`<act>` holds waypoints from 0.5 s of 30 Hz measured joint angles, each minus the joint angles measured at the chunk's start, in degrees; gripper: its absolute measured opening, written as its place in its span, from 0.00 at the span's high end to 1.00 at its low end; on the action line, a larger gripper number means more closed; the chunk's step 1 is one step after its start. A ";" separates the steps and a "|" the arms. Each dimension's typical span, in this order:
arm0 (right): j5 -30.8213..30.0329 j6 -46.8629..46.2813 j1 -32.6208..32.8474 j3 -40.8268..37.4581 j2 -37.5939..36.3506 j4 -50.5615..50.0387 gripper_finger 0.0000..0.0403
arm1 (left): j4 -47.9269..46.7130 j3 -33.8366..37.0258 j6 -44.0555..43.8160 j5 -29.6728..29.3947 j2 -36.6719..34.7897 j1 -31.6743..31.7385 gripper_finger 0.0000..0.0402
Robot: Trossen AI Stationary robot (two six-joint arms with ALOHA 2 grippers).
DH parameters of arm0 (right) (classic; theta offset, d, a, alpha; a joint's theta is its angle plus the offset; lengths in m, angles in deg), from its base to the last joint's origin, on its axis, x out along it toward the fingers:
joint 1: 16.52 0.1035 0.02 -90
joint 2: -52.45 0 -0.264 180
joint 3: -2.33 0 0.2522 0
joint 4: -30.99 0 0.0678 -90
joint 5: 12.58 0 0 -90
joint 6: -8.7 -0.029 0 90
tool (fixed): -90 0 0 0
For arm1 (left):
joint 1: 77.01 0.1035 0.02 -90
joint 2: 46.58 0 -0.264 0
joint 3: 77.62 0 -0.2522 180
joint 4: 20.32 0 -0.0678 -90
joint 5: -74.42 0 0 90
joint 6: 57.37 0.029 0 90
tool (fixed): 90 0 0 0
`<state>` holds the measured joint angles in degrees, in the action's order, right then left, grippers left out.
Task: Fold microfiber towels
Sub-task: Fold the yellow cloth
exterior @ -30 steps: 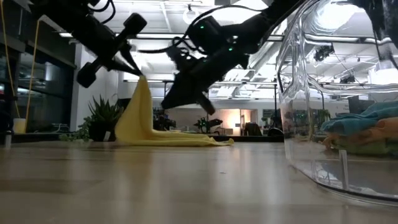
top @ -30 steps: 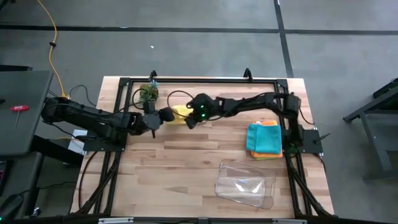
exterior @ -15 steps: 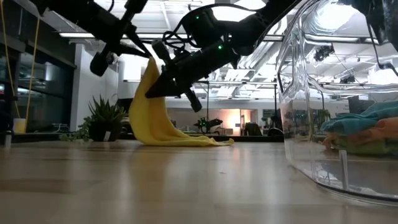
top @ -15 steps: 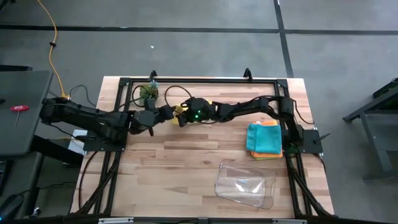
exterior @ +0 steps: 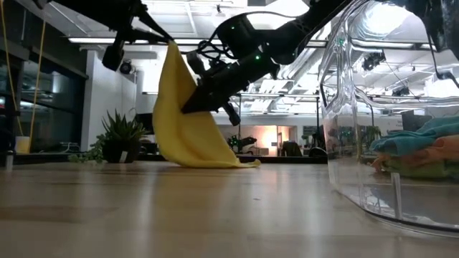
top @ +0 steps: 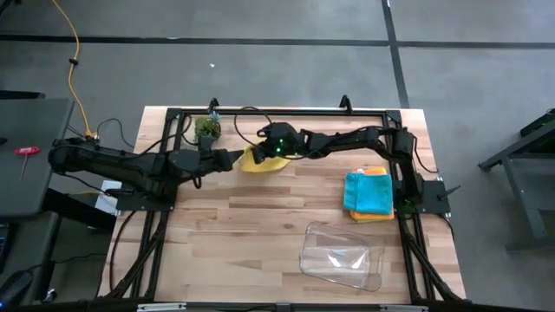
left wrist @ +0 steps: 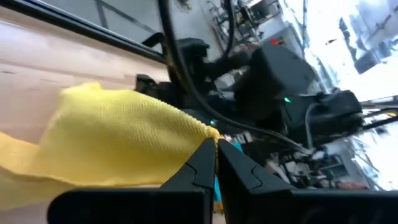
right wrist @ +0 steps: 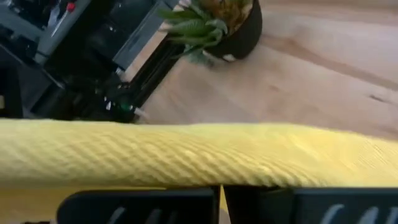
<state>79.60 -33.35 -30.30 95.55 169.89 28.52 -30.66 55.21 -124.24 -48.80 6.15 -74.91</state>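
Observation:
A yellow towel [exterior: 183,115] hangs between my two grippers near the table's far edge, with its lower end [exterior: 215,161] on the table. My left gripper [exterior: 168,43] is shut on its top corner. My right gripper [exterior: 190,107] is shut on the towel's side edge, lower down. In the high view the towel [top: 260,160] lies between the left gripper [top: 236,159] and the right gripper [top: 258,154]. A teal towel [top: 368,192] tops a stack at the right, with an orange one [top: 375,172] under it. Other towels are not told apart. My left gripper pinches the yellow towel's top corner [left wrist: 205,129] between its two fingertips, coming level from the table's left. The towel hangs below the fingers. My right gripper pinches the towel's side edge [right wrist: 217,174] between its fingers, slanting down from the table's right. The cloth runs across the fingers, fairly taut between the two holds.
A small potted plant [top: 206,130] stands just behind the left gripper at the far edge. A clear plastic tray [top: 342,256] lies at the near right. Bare wood [top: 243,234] stretches between the towel and the near edge.
My left gripper has gone up with the yellow towel's corner and a little toward the right. My right gripper has come toward the left and met the towel's side edge. The towel now stands taller and drawn out; its lower end has stayed on the table.

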 joint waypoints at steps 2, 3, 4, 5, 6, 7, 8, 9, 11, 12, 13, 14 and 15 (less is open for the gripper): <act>0.97 0.36 -0.61 -0.02 -0.59 -1.42 1.00 | -0.11 0.00 -0.22 1.19 0.03 -0.58 1.00; 1.35 0.87 -0.95 -0.02 -1.22 -2.74 1.00 | -0.17 0.00 -0.24 1.92 0.07 -1.00 1.00; 1.54 1.72 -1.32 -0.02 -1.96 -4.82 1.00 | -0.18 0.00 -0.16 2.47 0.07 -1.48 1.00; 1.49 2.83 -1.79 -0.02 -2.75 -6.33 1.00 | -0.18 0.00 0.01 2.92 0.08 -2.11 1.00; 1.46 3.77 -2.28 0.00 -3.61 -8.46 1.00 | -0.29 0.00 0.00 3.01 0.32 -2.80 1.00; 1.35 4.90 -2.81 0.00 -4.46 -10.62 1.00 | -0.70 0.00 -0.31 2.95 0.72 -3.56 1.00; 1.32 5.70 -3.29 0.00 -5.13 -11.79 1.00 | -1.02 0.00 -0.43 2.68 1.25 -4.34 1.00; 1.28 6.19 -3.75 0.00 -5.69 -12.73 1.00 | -1.03 0.00 -0.78 2.46 1.78 -5.09 1.00; 1.36 6.46 -4.67 0.00 -6.36 -12.82 1.00 | -0.56 0.00 -2.48 1.66 3.04 -6.48 1.00; 1.43 6.21 -5.07 0.00 -6.46 -12.66 1.00 | -0.27 0.00 -3.52 1.38 3.94 -7.17 1.00; 1.47 6.01 -5.37 0.00 -6.46 -12.26 1.00 | -0.18 0.00 -4.57 1.20 5.06 -7.81 1.00; 1.48 5.95 -5.61 0.00 -6.45 -12.27 1.00 | 0.03 0.00 -5.48 1.23 6.30 -8.43 1.00; 1.44 5.90 -5.80 0.00 -6.45 -12.39 1.00 | 0.59 0.00 -6.51 1.26 7.63 -9.07 1.00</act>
<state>81.05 -27.45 -36.09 95.55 163.45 16.13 -30.07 55.21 -130.75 -47.55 13.77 -83.97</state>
